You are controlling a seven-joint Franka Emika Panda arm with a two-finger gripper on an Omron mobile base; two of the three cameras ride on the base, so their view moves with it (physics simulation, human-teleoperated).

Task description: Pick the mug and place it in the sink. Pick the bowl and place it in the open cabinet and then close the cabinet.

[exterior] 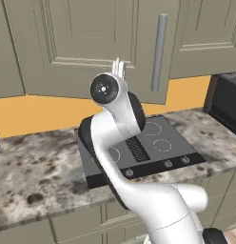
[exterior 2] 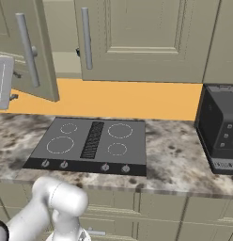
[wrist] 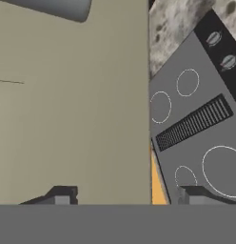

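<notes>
We see the cabinet [exterior 2: 137, 37] on the wall above the cooktop [exterior 2: 92, 141]: grey-green panelled doors, vertical grey bar handles, its left door [exterior 2: 29, 47] swung ajar. Our gripper [wrist: 124, 198] is released, fingertips straddling the door's edge.

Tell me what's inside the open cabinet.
The cabinet's door stands ajar in the right base view; through the gap shows pale inner wall and a bare bit of shelf. The doors hide the rest, so any contents cannot be seen.
</notes>
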